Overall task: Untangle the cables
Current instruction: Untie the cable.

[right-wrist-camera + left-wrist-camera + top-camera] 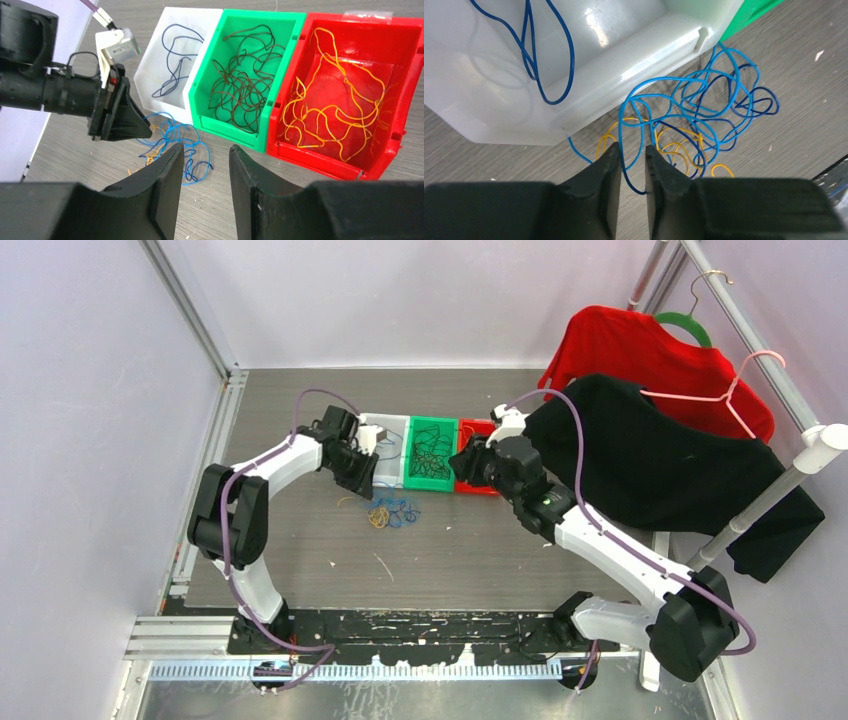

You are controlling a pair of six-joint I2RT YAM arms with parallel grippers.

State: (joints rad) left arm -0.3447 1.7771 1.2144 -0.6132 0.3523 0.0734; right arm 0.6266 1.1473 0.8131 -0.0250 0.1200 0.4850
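Grey wood-look table (pixel 480 540), pale walls (pixel 420 300) around it. At the right stands a rack (pixel 790 475) with a red shirt (pixel 640 350) and a black shirt (pixel 660 465).

We see three bins in a row mid-table, touching side by side: white bin (pixel 150 57), green bin (pixel 227 136), red bin (pixel 405 85). The white bin holds one blue cable (pixel 175 75). The green bin holds dark cables (pixel 240 90) and the red bin holds orange cables (pixel 325 110).

The loose cables (pixel 392 512) lie in a tangle on the table just in front of the white bin, close to its front wall. They are mostly blue, with some orange-yellow underneath.

The left gripper (pixel 631 150) sits low at the left edge of the tangle. Its jaws stand narrowly apart, and a blue strand (pixel 620 145) runs through the gap, close to one finger. We see nothing pinched, so we call it released. We cannot tell whether the strand touches the finger.

The right gripper (pixel 205 155) hangs by the red and green bins, apart from the tangle. Its jaws are apart with nothing between them: released, empty.

In the right wrist view, the left gripper's tips point down at the tangle's left edge.
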